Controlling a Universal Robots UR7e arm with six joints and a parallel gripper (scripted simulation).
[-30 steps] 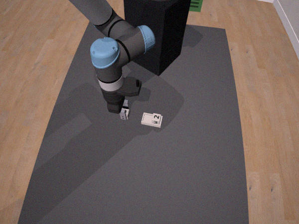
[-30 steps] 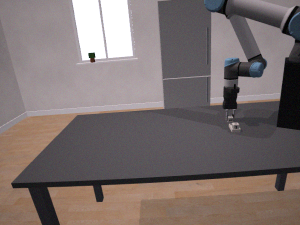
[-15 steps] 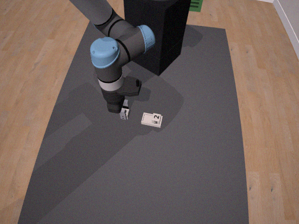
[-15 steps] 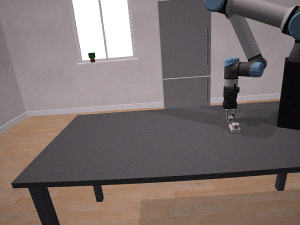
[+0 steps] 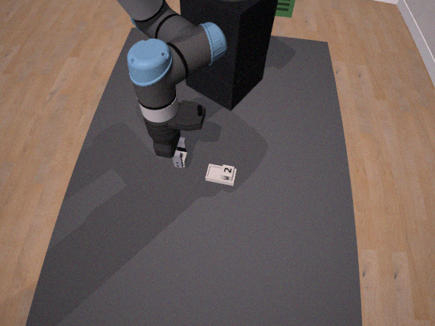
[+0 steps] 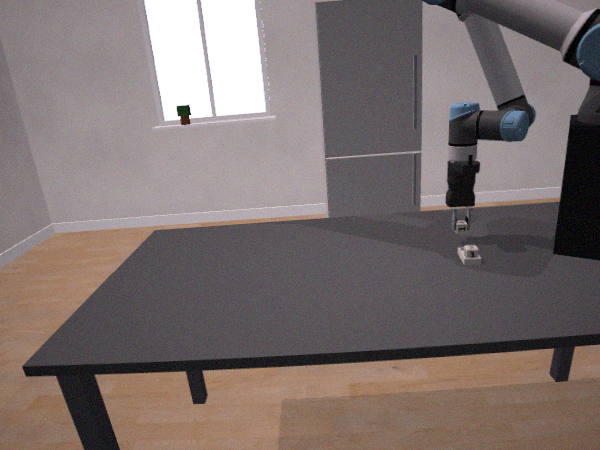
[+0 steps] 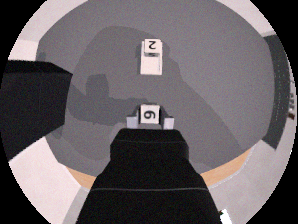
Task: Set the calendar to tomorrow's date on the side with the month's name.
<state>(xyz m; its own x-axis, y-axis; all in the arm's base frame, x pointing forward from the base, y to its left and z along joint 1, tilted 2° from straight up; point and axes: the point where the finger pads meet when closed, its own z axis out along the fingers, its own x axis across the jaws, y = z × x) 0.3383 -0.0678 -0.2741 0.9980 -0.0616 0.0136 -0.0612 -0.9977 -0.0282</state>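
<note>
The cream calendar tray (image 5: pixel 214 173) (image 6: pixel 470 259) (image 7: pixel 152 66) lies flat on the dark table. One white cube (image 5: pixel 228 169) (image 6: pixel 469 249) (image 7: pixel 152 46) stands in its right half with a 2 on top; the left half is bare. My gripper (image 5: pixel 180 161) (image 6: pixel 461 228) (image 7: pixel 149 111) hangs a little above the table, left of the tray in the top view. It is shut on the second white cube (image 5: pixel 182 156) (image 6: pixel 460 225) (image 7: pixel 149 113). In the wrist view that cube's top face shows a 6 or a 9; I cannot tell which.
The robot's black pedestal (image 5: pixel 232 51) (image 6: pixel 580 190) stands on the table behind the tray. The table's far edge lies beyond it. My arm (image 5: pixel 156 87) rises over the table left of the tray.
</note>
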